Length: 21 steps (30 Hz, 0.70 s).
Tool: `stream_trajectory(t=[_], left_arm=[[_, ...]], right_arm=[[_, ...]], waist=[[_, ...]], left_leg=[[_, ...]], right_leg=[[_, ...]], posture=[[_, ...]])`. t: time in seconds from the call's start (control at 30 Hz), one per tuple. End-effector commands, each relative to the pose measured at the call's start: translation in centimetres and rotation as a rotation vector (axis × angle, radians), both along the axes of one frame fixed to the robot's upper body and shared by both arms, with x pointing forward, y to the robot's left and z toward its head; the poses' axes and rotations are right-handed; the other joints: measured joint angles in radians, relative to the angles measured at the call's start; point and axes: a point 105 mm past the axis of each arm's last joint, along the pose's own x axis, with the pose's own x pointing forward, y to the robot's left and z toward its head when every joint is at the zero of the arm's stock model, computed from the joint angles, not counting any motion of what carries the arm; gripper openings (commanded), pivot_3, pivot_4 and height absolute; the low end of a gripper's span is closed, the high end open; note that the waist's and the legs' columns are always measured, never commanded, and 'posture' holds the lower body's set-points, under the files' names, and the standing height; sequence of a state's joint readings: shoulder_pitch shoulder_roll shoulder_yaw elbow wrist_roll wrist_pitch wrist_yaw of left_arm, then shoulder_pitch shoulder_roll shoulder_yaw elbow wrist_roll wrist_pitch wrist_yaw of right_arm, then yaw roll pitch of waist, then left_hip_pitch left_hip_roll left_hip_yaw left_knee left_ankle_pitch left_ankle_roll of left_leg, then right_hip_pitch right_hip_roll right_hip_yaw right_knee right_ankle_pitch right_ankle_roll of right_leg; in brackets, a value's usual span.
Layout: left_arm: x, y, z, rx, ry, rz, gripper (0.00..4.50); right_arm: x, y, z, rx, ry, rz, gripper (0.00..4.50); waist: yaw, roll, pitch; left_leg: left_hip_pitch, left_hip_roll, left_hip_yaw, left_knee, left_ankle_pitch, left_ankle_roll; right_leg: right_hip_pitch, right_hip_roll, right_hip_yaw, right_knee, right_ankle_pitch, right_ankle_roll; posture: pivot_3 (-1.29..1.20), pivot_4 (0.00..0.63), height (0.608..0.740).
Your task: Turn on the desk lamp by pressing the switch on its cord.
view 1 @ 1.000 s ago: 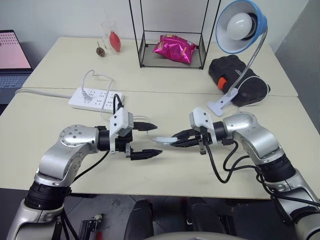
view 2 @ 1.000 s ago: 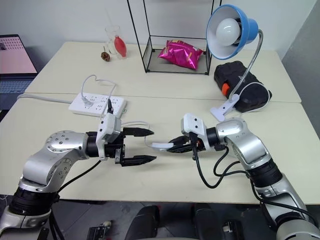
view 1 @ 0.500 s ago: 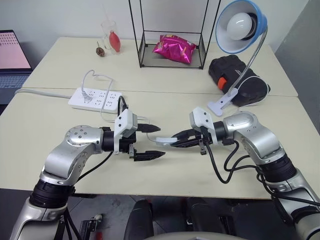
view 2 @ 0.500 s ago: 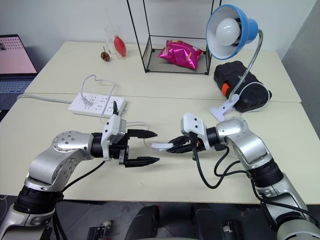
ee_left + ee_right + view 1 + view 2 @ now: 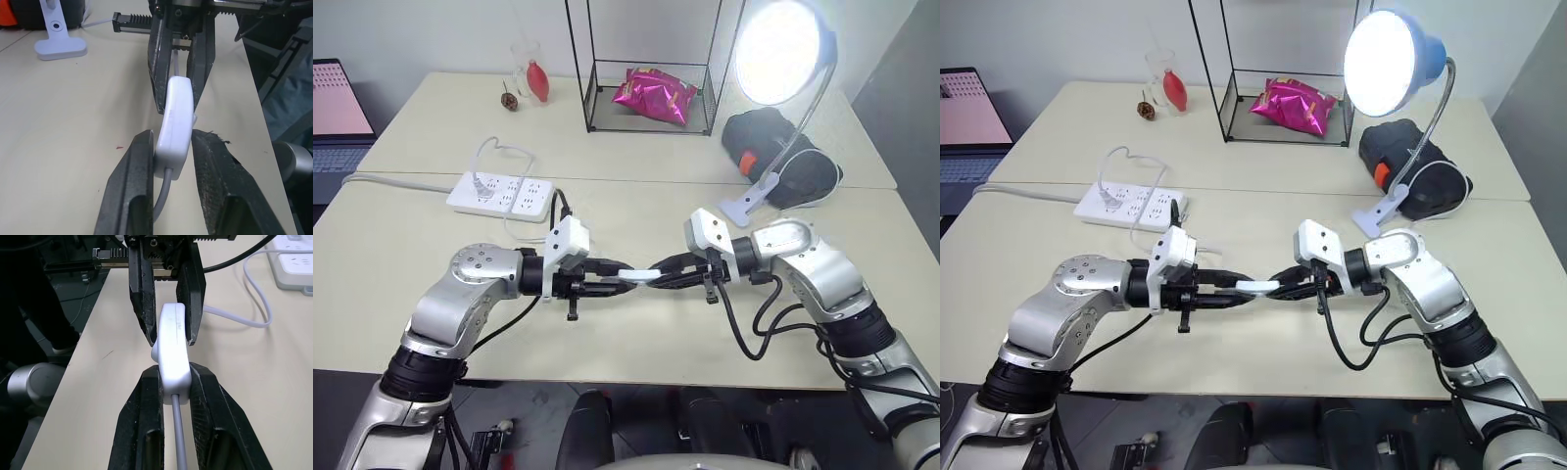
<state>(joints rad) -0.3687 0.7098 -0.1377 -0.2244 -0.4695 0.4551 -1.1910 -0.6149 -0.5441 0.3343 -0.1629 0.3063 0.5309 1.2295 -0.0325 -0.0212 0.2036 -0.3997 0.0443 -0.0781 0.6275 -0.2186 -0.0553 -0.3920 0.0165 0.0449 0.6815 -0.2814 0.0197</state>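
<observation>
a: we see the switch (image 5: 637,275) above the near table (image 5: 391,294), left gripper (image 5: 619,283) and right gripper (image 5: 656,277) both clenched on it.

b: the desk lamp (image 5: 777,49) glows; power strip (image 5: 499,193) and wire rack (image 5: 646,69) sit well apart, front edge near.

No text I can read anywhere. The pink snack bag (image 5: 1300,106) in the wire rack has some print, too small to make out. The laptop screen (image 5: 969,106) at the far edge of my left side shows a pink window with faint rows, not legible. The power strip (image 5: 1131,208) bears marks I can't read.
</observation>
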Motion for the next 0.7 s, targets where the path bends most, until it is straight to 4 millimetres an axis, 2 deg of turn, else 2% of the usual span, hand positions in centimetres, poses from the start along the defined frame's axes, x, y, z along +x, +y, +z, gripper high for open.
stream_trajectory(t=[0.03, 0.37, 0.43, 0.5, 0.7], left_arm=[[0.59, 0.05, 0.39, 0.003, -0.043, 0.021, 0.67], [0.84, -0.18, 1.02, -0.016, -0.095, 0.024, 0.64], [0.99, -0.13, 0.97, -0.01, -0.116, 0.026, 1.34], [1.1, -0.08, 0.98, -0.006, -0.135, 0.025, 1.61], [0.75, 0.75, 0.78, 0.029, -0.149, 0.02, 2.96]], right_arm=[[-0.68, 0.68, 1.98, 0.046, -0.067, 0.048, 0.35], [-0.73, 0.88, 2.04, 0.046, -0.071, 0.058, 0.35], [-0.75, 0.9, 2.02, 0.045, -0.071, 0.06, 0.35], [-0.75, 0.91, 2.0, 0.044, -0.071, 0.062, 0.35], [-0.5, 0.83, 1.68, 0.035, -0.072, 0.061, 0.35]], waist=[[0.0, 0.0, 0.0], [0.0, 0.0, 0.0], [0.0, 0.0, 0.0], [0.0, 0.0, 0.0], [0.0, 0.0, 0.0]], left_leg=[[0.0, 0.0, 0.0, 0.0, 0.0, 0.0], [0.0, 0.0, 0.0, 0.0, 0.0, 0.0], [0.0, 0.0, 0.0, 0.0, 0.0, 0.0], [0.0, 0.0, 0.0, 0.0, 0.0, 0.0], [0.0, 0.0, 0.0, 0.0, 0.0, 0.0]], right_leg=[[0.0, 0.0, 0.0, 0.0, 0.0, 0.0], [0.0, 0.0, 0.0, 0.0, 0.0, 0.0], [0.0, 0.0, 0.0, 0.0, 0.0, 0.0], [0.0, 0.0, 0.0, 0.0, 0.0, 0.0], [0.0, 0.0, 0.0, 0.0, 0.0, 0.0]], posture=[[0.0, 0.15, 0.74], [0.0, 0.15, 0.74], [0.0, 0.15, 0.74], [0.0, 0.15, 0.74], [0.0, 0.15, 0.74]])
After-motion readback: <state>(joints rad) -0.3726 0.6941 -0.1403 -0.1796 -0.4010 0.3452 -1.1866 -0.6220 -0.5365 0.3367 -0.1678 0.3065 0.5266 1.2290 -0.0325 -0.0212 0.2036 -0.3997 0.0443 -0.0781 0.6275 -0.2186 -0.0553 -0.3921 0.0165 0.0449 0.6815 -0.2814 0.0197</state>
